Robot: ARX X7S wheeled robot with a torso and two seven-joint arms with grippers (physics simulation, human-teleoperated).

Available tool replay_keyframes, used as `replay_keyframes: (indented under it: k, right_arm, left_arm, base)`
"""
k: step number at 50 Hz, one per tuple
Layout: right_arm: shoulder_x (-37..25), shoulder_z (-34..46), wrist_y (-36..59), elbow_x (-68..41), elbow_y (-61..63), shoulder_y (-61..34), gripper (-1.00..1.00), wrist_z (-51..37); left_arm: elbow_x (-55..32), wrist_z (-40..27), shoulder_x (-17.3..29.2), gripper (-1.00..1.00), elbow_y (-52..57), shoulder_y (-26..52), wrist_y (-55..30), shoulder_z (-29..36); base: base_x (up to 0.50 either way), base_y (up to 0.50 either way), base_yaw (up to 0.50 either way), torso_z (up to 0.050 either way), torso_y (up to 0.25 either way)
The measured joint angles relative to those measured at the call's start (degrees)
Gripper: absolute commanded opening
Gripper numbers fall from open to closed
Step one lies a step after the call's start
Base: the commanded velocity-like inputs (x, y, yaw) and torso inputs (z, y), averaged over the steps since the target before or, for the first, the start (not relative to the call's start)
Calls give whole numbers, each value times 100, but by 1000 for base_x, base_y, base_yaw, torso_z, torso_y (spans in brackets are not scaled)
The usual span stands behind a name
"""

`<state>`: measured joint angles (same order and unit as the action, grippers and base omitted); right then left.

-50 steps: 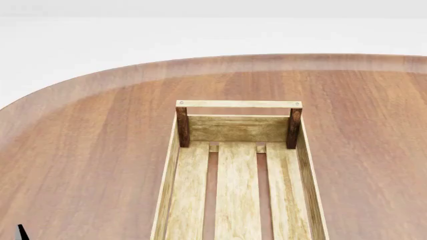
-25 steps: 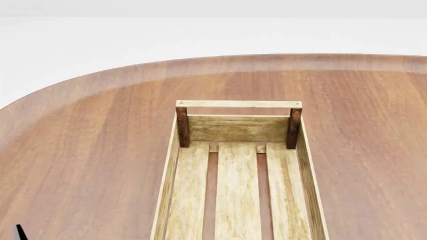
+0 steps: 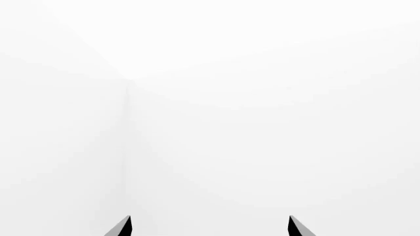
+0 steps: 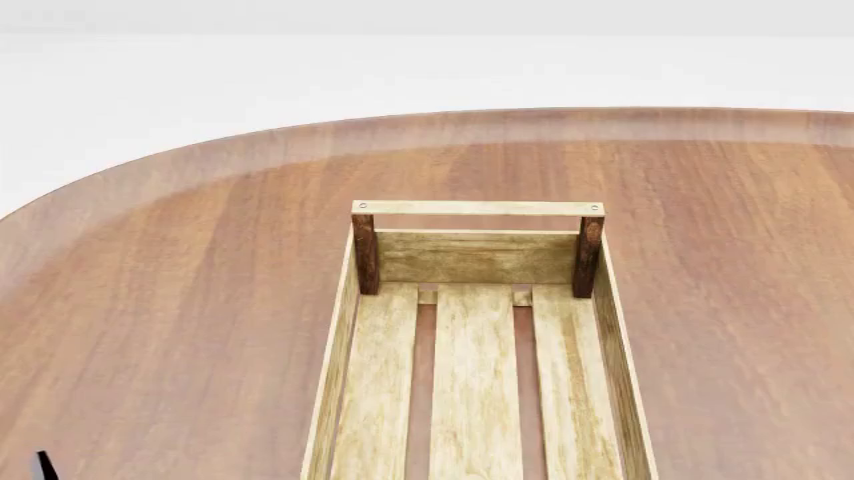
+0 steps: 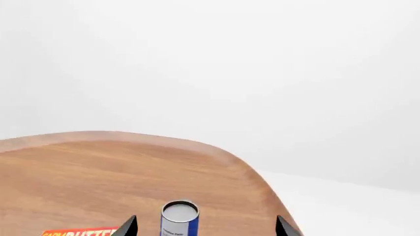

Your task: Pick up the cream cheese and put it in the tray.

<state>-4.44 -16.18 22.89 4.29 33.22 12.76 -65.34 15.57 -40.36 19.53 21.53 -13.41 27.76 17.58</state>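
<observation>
Tray clear of fingers (image 4: 44, 467)

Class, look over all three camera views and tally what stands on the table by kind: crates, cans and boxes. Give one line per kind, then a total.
Crates: 1, the tray of pale wood, seen from the head.
Cans: 1, the blue-and-white can, in the right wrist view.
Boxes: 1, the orange butter box, only partly in frame beside the can.
Total: 3. The cream cheese shows in no view.

One tray (image 4: 477, 262), one table (image 4: 174, 300), one can (image 5: 179, 218), one butter box (image 5: 82, 231).
</observation>
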Motion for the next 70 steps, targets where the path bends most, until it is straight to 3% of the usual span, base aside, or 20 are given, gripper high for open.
replay_keyframes:
  k: [70]
  right_arm:
    - [-116,200,-838,-1250,-1713,-120,100,39]
  left_arm:
    - [-26,-73,95,100,56,18,-60,113]
  base:
    - [0,0,0,0,0]
